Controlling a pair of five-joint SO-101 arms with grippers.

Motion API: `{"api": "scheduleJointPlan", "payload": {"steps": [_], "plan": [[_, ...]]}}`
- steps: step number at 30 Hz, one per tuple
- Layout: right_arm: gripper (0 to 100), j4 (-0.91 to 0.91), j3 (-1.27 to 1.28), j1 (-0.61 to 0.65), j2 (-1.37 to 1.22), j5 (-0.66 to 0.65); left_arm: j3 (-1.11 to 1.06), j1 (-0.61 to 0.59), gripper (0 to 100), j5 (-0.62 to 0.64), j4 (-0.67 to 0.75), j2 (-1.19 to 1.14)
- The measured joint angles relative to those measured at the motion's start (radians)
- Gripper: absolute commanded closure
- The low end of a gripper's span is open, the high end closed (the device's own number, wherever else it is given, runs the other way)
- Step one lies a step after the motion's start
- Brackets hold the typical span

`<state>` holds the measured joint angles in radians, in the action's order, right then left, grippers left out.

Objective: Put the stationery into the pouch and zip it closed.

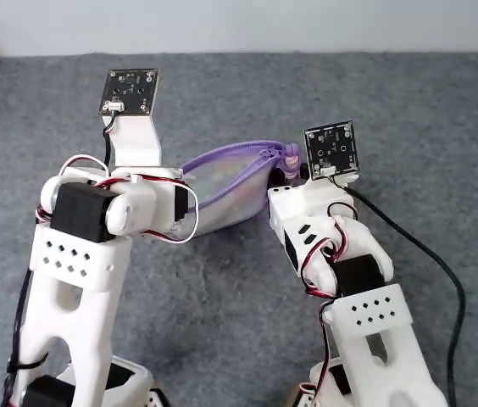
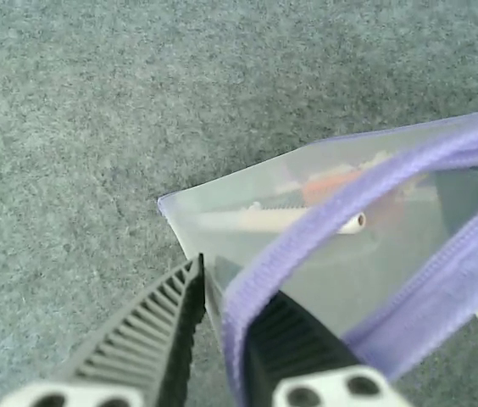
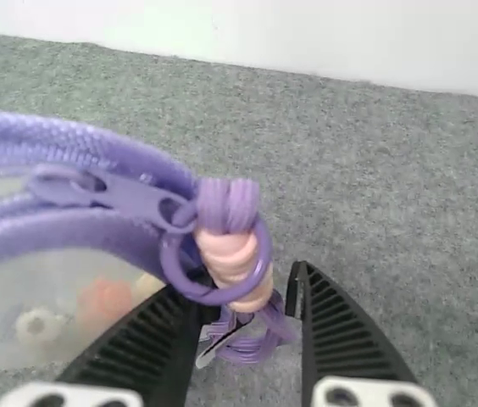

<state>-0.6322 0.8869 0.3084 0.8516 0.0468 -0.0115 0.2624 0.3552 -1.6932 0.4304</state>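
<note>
A see-through pouch (image 1: 222, 191) with purple zip trim hangs between the two arms, above the grey carpet. My left gripper (image 2: 213, 280) is shut on the pouch (image 2: 324, 254) at its corner edge; a white pen (image 2: 290, 219) and an orange item (image 2: 332, 182) lie inside. At the other end, the zip slider (image 3: 129, 197) sits close to the end of the pouch (image 3: 44, 280). A purple and pink ring charm (image 3: 230, 246) hangs from the slider between the fingers of my right gripper (image 3: 244, 280), which is part open. From above, the right gripper (image 1: 294, 174) is at the zip pull (image 1: 290, 157).
Grey carpet (image 1: 247, 314) covers the whole table. A black cable (image 1: 425, 254) trails along the right arm's outer side. A white wall (image 3: 307, 34) stands beyond the carpet's far edge.
</note>
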Motion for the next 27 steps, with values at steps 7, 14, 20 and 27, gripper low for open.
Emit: {"api": "scheduleJointPlan", "payload": {"steps": [7, 14, 20, 27], "plan": [[85.6, 0.0, 0.0, 0.0, 0.003, -0.038, 0.0, 0.0, 99, 0.0, 0.0, 0.0], [99.0, -0.006, 0.002, 0.017, 0.101, -0.081, 0.0, 0.0, 99, 0.0, 0.0, 0.003], [98.9, -0.008, 0.002, 0.029, 0.169, -0.094, 0.0, 0.0, 99, 0.0, 0.0, 0.005], [98.9, -0.008, 0.002, 0.029, 0.215, -0.133, 0.0, 0.0, 99, 0.0, 0.0, 0.009]]}}
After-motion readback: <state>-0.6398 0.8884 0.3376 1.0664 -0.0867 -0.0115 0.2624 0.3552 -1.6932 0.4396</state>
